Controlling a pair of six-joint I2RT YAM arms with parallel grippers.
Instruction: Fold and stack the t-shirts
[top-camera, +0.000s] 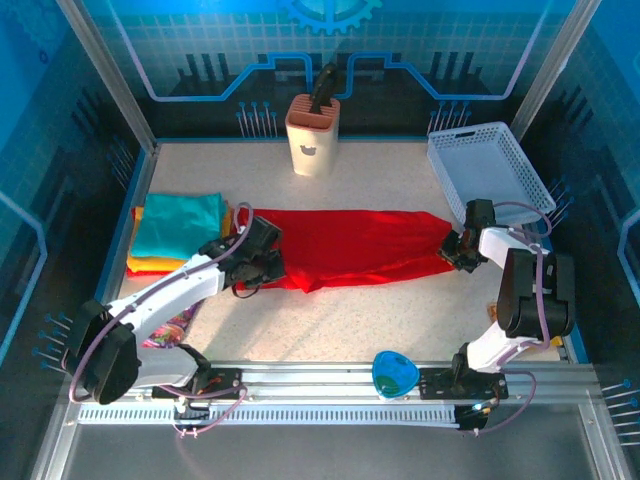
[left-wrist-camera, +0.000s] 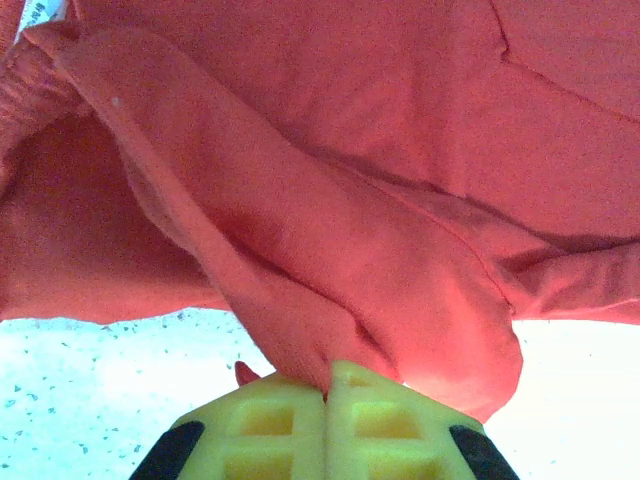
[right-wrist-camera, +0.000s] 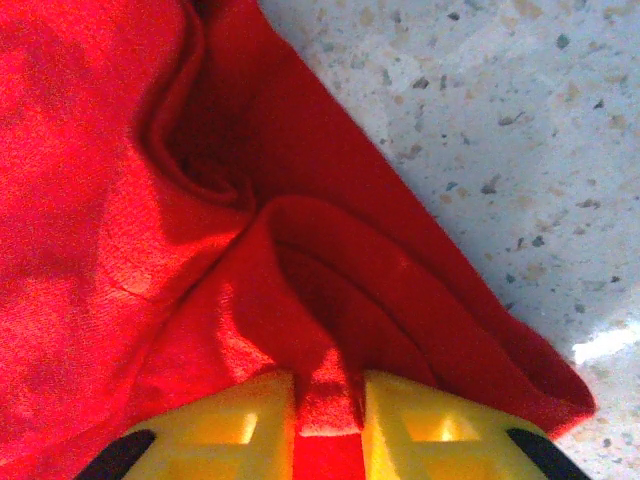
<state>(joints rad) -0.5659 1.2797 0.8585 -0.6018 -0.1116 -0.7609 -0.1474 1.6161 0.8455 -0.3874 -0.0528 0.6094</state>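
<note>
Two robot arms are shown, the left arm (top-camera: 170, 292) and the right arm (top-camera: 497, 242), each built of white tubular links and bulky black joint housings. A thin lilac cable (top-camera: 543, 285) is looped along each. The left gripper (left-wrist-camera: 325, 385) and right gripper (right-wrist-camera: 328, 400) are fitted with bright yellow plastic fingers (left-wrist-camera: 270, 425), moulded with square lattice recesses and black outer corners.

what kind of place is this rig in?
Probably an enclosed robot lab cell, not a home: blue circuit-print walls, an aluminium rail along the near edge, and a red shirt staged on a speckled table.
</note>
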